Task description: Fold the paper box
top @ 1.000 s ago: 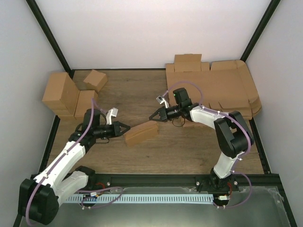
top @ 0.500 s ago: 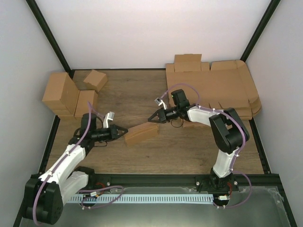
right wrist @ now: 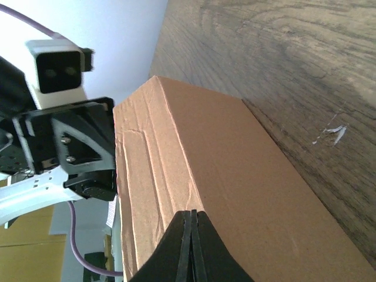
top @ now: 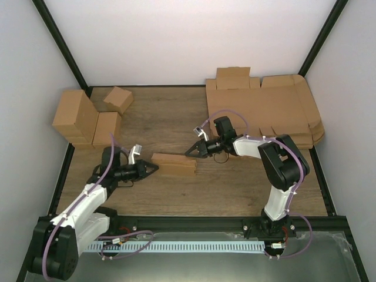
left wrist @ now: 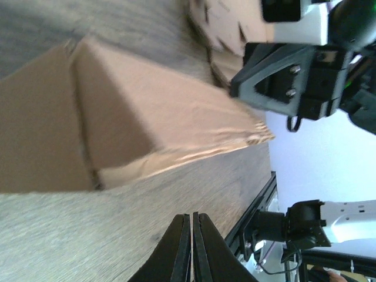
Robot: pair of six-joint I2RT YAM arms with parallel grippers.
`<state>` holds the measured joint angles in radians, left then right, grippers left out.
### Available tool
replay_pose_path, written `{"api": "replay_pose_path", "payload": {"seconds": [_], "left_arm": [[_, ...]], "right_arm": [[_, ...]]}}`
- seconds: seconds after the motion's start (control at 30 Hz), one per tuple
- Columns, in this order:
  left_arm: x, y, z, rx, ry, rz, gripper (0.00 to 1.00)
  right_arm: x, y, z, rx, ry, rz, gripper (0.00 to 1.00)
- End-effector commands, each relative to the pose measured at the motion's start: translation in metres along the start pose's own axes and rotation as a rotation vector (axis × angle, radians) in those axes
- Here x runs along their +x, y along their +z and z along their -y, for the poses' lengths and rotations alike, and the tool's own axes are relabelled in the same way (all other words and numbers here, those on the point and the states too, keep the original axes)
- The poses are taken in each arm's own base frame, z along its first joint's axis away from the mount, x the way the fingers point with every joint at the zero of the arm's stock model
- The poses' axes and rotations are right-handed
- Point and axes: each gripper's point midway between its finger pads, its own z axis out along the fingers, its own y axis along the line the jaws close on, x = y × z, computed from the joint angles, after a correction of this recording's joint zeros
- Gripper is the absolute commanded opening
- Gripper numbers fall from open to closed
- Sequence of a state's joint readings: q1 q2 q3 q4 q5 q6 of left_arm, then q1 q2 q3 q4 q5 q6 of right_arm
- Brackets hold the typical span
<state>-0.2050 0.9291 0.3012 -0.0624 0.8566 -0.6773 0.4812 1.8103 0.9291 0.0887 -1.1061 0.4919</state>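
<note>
left claw: fingers pressed together with nothing between them; the tip is at the left end of the paper box, and I cannot tell whether it touches.
right claw: fingers pressed together, holding nothing; the tip is at the box's far right corner.
paper box: closed into a long narrow block, lying flat between the two claws.
table: wood-grain top carrying the box near its middle.
flat cardboard sheets: piled at the back right.
blocky boxes: grouped at the back left.
</note>
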Motion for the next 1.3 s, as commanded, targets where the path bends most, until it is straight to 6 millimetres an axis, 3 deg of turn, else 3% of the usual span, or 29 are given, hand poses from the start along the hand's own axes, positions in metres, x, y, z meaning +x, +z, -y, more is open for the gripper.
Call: {"api": "replay_pose_path", "payload": {"seconds": [0.0,0.13,0.3,0.43,0.63,0.97,1.27], "left_arm": [[-0.027,-0.010,0.037,0.045,0.097,0.058,0.04],[-0.047,-0.017,0.055,0.074,0.122,0.088,0.04],[-0.073,-0.019,0.055,0.076,0.138,0.094,0.04],[-0.082,-0.010,0.047,0.074,0.139,0.065,0.04],[-0.075,-0.002,0.031,0.059,0.135,0.027,0.04],[-0.052,0.008,-0.009,0.011,0.042,0.010,0.04],[-0.045,0.008,-0.021,-0.021,0.017,0.031,0.04]], "right_arm": [[-0.018,-0.004,-0.022,0.005,-0.055,0.026,0.01],[-0.027,-0.010,-0.033,0.024,-0.083,0.052,0.01],[-0.022,-0.015,-0.042,0.021,-0.086,0.066,0.01],[-0.016,-0.018,-0.046,0.014,-0.077,0.078,0.01],[0.003,-0.007,-0.045,0.005,-0.053,0.070,0.01],[0.027,0.004,-0.012,0.048,0.014,0.068,0.01],[0.016,0.004,-0.017,0.054,-0.010,0.079,0.01]]}}
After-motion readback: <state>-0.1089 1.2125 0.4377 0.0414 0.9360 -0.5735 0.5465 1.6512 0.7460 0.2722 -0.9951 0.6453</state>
